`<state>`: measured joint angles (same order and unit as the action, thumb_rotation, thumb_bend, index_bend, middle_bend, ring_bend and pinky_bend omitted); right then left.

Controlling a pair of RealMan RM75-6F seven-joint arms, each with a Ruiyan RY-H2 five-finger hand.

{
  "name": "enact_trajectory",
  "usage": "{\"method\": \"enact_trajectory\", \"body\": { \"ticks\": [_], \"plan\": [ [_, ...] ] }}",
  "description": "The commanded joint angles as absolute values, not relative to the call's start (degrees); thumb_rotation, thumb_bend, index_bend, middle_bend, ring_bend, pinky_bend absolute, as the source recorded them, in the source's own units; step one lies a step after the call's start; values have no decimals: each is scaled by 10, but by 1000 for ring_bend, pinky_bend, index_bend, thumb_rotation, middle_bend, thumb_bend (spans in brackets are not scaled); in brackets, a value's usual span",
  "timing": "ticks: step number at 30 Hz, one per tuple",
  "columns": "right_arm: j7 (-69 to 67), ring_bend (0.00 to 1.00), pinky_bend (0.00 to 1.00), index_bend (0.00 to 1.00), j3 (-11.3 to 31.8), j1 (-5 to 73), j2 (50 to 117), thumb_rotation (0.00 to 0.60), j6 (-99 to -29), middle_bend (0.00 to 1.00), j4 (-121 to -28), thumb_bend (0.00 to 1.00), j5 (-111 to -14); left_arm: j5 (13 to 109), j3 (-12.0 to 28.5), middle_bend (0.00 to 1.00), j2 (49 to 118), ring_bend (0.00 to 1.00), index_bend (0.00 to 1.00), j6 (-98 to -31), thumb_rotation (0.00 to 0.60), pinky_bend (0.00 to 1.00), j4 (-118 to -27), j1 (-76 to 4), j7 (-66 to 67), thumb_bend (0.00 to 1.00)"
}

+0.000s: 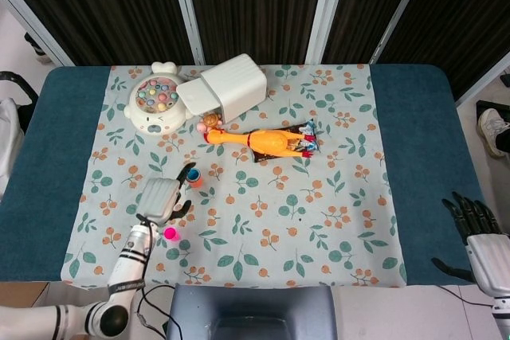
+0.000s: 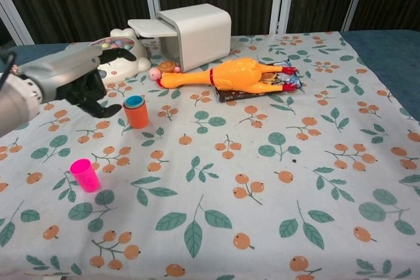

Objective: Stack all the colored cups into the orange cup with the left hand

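It looked like a robot lab or test room rather than a home. A blue-covered table (image 1: pixel 414 117) carried a floral cloth (image 1: pixel 319 220), and toys sat on it as props: a rubber chicken (image 1: pixel 267 142) near the centre, a white bear-shaped toy (image 1: pixel 157 107) at ten o'clock and a tipped white box (image 1: pixel 231 86) at eleven. Dark curtained panels in pale frames (image 1: pixel 327 5) closed off the twelve o'clock side, and a sneakered foot (image 1: pixel 496 129) showed at three o'clock on a pale floor.

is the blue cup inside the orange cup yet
In: the blue cup sits nested in the upright orange cup, only its rim showing.
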<state>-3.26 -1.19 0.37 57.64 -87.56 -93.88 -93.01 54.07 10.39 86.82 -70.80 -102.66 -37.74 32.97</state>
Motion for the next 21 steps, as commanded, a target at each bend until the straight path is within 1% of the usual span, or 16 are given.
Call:
{"method": "enact_trajectory", "body": {
  "ticks": [1, 3, 5, 7, 10, 16, 21],
  "plan": [
    [-30, 0, 0, 0, -13, 3, 577, 600, -877, 0, -940, 205, -932, 609, 37, 1000, 800, 1000, 145, -720, 600, 1000, -1102, -329, 299, 363],
    [-30, 0, 0, 0, -14, 3, 577, 600, -877, 0, -940, 205, -933, 619, 29, 1000, 795, 1000, 151, -722, 600, 1000, -1105, -324, 296, 363],
    [-29, 0, 0, 0, -15, 2, 578, 600, -879, 0, -939, 205, -936, 655, 3, 1000, 786, 1000, 157, -731, 600, 1000, -1112, -307, 285, 363],
    [-27, 0, 0, 0, -17, 3, 580, 600, -877, 0, -937, 205, -940, 703, -39, 1000, 785, 1000, 162, -752, 600, 1000, -1100, -280, 288, 363],
    [-27, 0, 0, 0, -17, 3, 580, 600, -877, 0, -938, 205, -942, 715, -56, 1000, 792, 1000, 161, -745, 600, 1000, -1091, -265, 271, 362],
    [-26, 0, 0, 0, -18, 3, 581, 600, -877, 0, -935, 205, -942, 716, -57, 1000, 814, 1000, 174, -737, 600, 1000, -1055, -250, 265, 363],
    [-23, 0, 0, 0, -17, 4, 581, 600, -875, 0, -938, 205, -940, 711, -41, 1000, 837, 1000, 217, -732, 600, 1000, -1017, -246, 263, 362]
  ]
}}
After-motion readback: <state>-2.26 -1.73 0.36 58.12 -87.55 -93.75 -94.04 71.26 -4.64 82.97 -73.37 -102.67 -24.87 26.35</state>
